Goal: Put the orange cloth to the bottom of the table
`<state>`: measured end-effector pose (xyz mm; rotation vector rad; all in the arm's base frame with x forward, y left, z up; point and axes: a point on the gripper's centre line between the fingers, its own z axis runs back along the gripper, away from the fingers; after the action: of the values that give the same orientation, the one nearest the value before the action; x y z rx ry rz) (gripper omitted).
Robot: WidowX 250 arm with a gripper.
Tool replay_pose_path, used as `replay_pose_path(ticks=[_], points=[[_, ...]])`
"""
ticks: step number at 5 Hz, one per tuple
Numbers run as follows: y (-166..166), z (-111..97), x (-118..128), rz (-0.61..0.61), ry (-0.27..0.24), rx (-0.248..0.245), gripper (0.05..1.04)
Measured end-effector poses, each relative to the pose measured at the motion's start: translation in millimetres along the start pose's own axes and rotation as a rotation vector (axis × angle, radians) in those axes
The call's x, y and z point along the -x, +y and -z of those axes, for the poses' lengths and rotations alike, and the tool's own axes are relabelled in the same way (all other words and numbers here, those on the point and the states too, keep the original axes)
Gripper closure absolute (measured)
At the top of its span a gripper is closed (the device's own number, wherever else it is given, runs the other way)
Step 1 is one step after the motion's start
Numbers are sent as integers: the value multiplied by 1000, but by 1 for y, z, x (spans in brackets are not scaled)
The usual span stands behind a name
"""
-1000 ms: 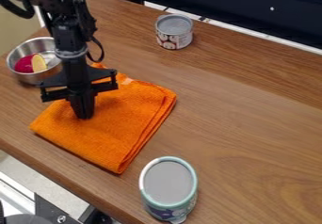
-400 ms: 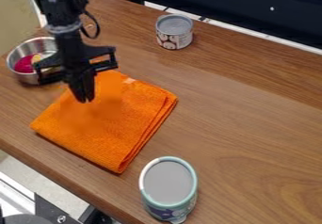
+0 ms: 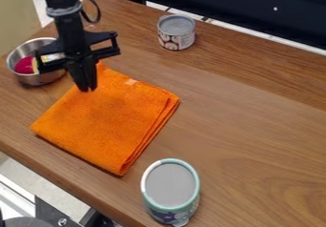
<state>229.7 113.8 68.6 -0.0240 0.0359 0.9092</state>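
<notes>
Gripper: hanging (image 3: pixel 88 90) lower end down, just over far part of cloth; whether clenched or released, cannot tell; nor whether it is touching the fabric.
Cloth: orange, folded (image 3: pixel 111 123), lying flat; extending from beneath gripper's lower end toward view btm, nearest corner pointing well below and a little R of gripper; folded layers showing along R edge; small pale tag (image 3: pixel 130 82) showing just R of gripper.
Table: wood-grain top (image 3: pixel 255 126), supporting cloth; running under gripper and on to view-R; near edge passing below-L of it.
Bowl: metal (image 3: pixel 43 79), standing upright immed. L of gripper, partly hidden by its side bracket.
Bowl contents: red item (image 3: pixel 24 65) sitting L of gripper; yellow item (image 3: pixel 35 65) lying beside it, partly hidden.
Far can: grey top (image 3: pixel 176 25), standing upright beyond gripper to view-R, nr. table's far edge.
Near can: pale green rim (image 3: pixel 170 185), standing upright below-R of gripper, well apart; near cloth's lowest corner.
Panel: dark (image 3: pixel 242 6), running behind table, beyond gripper to upper R.
</notes>
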Motion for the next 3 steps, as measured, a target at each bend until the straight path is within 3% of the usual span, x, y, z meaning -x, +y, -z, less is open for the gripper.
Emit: replay_pose_path(ticks=[1, 2, 3], points=[[-14, -9, -7, 2, -43, 12, 890], [-33, -12, -6, 96, -88, 22, 663], [-46, -15, -1, 230, -178, 19, 375]])
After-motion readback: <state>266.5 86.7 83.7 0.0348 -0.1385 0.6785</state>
